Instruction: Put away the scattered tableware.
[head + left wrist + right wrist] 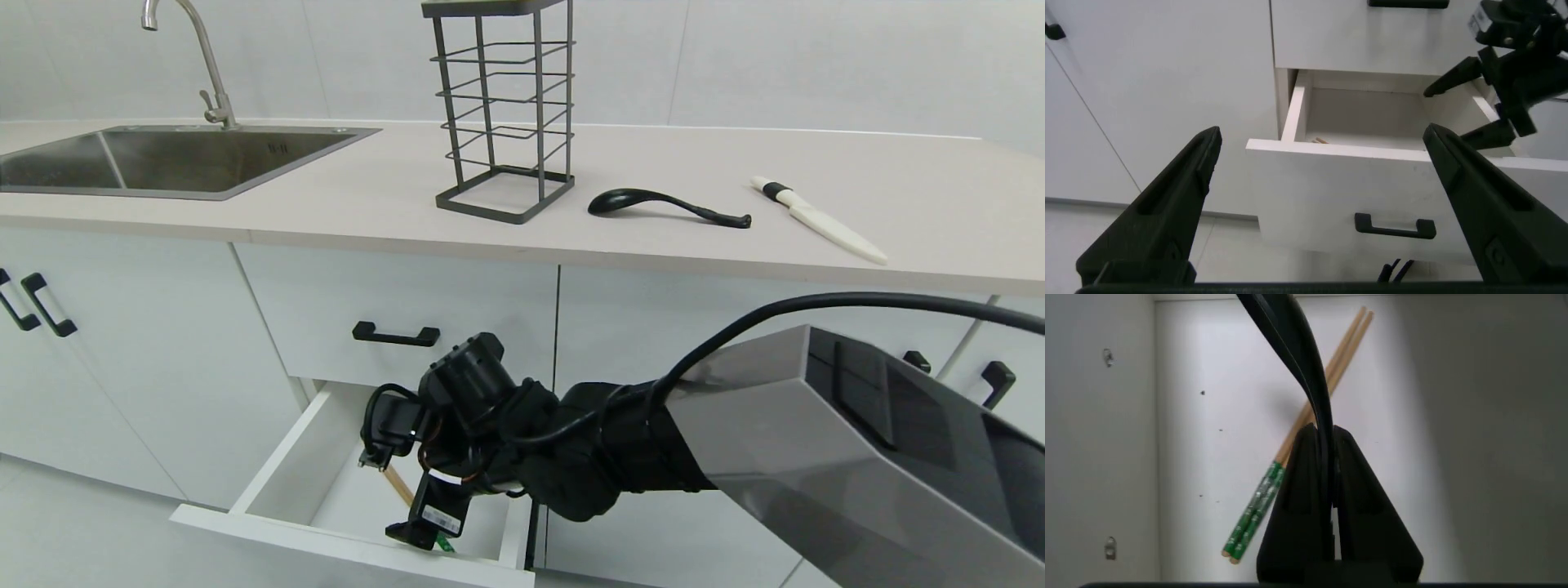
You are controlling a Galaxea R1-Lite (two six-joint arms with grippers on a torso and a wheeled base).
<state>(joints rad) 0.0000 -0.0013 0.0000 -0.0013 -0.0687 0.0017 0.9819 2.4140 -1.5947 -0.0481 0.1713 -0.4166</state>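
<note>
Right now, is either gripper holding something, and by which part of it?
The right gripper is open and empty. The left gripper is open and empty.

A black right gripper (1327, 457) hangs open over a white drawer (343, 543), where pale wooden chopsticks (1259, 502) show green patterned ends. On the beige counter (326, 204): a dark grey wire rack (539, 106), a glossy black ladle (661, 202) to its right, and at far right a cream knife (816, 219) with one black band. The sink (204, 159), at left, is steel grey.
</note>
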